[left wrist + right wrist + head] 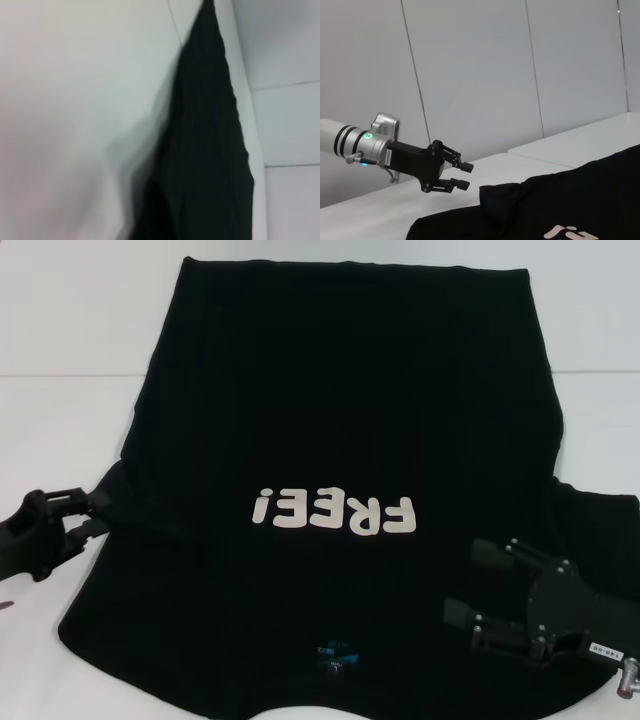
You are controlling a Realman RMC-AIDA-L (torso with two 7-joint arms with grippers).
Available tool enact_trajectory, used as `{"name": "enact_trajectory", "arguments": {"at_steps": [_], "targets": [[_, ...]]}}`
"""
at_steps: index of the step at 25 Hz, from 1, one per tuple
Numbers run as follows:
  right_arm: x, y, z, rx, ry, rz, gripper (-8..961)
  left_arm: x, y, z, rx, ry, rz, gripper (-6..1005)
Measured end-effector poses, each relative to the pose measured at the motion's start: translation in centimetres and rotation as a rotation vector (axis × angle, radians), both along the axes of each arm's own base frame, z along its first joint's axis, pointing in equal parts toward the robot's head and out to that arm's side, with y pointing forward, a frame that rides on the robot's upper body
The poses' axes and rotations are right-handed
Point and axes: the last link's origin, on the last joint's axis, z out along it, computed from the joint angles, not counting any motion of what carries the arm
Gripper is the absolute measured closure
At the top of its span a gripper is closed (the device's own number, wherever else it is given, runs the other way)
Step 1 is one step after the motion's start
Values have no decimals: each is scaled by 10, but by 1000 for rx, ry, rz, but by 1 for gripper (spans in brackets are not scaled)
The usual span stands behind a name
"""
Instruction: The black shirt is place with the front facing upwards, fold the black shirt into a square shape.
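Observation:
The black shirt [340, 430] lies spread flat on the white table, front up. Its off-white "FREE!" print [333, 512] faces me and its blue neck label [330, 657] is at the near edge. My left gripper [98, 515] is partly open and empty just beside the shirt's left sleeve edge. It also shows in the right wrist view [464, 175], a little above the table next to the bunched sleeve [502, 195]. My right gripper [476, 585] is open and empty over the shirt's near right shoulder. The left wrist view shows a strip of the shirt [205, 150].
The white table [70, 420] extends past the shirt on both sides, with a seam line across its far part. The shirt's hem stops short of the far table edge [350, 262]. Grey wall panels [470, 75] stand behind the table.

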Motion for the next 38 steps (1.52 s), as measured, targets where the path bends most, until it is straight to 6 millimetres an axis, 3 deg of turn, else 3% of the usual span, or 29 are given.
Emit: {"name": "enact_trajectory", "arguments": {"at_steps": [6,11,22,38], "targets": [[-1,1,0,-3,0,3,38,-4,5,-8,11,57,23,614],[0,0,0,-2,0,-1,38,-2,10,-14,14,76,27,436],[1,-1,0,-2,0,-3,38,1,16,-22,22,88,39,435],[1,-4,-2,-14,6,-7,38,23,48,-27,64,145,-7,435]]}}
